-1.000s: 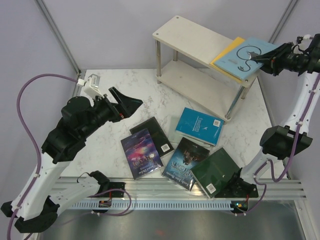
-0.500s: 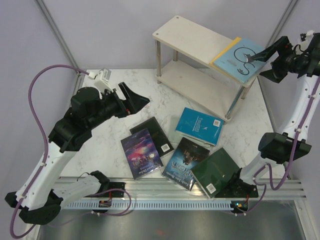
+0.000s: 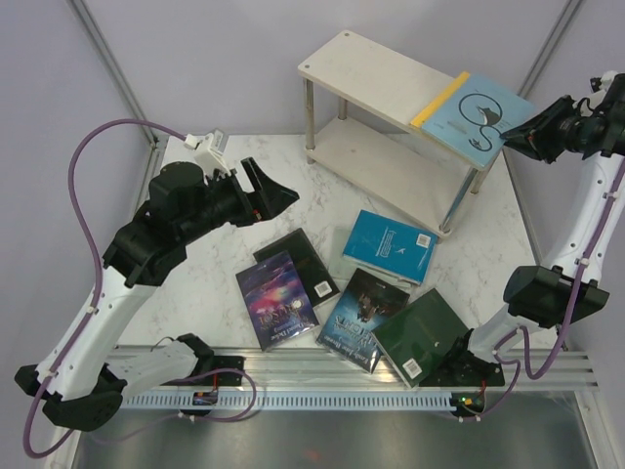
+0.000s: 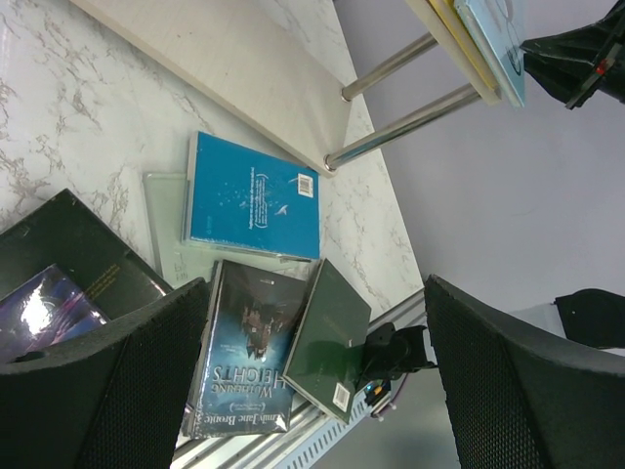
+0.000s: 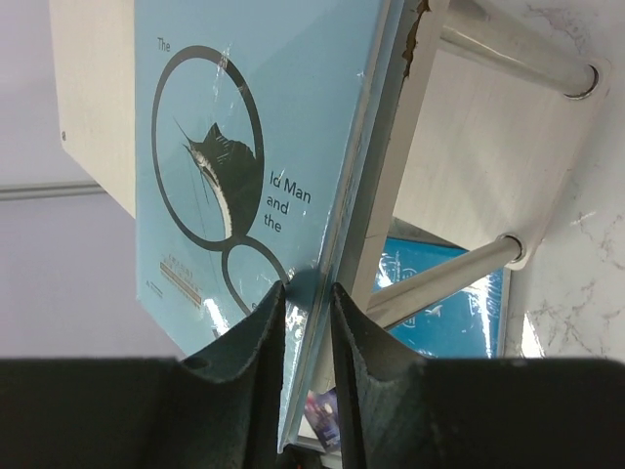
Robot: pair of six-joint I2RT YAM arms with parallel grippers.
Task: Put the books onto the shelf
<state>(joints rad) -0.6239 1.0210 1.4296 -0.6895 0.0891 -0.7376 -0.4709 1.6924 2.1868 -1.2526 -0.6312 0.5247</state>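
At the shelf [image 3: 371,68] edge, right end effector [image 5: 308,298] clamped on pale blue book [image 3: 479,112]; left end effector [image 4: 314,293] agape.

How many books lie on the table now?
6: black book, purple galaxy book, cyan book, dark blue book, dark green book, pale green book, all near the front. The pale green one lies partly under the cyan.

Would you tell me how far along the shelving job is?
Done: the yellow book and the pale blue book lie stacked on the shelf. In hand: the right hand straddles the pale blue book's edge. Remaining: black, purple, cyan, dark blue, dark green and pale green books lie on the table; the left hand hovers open.
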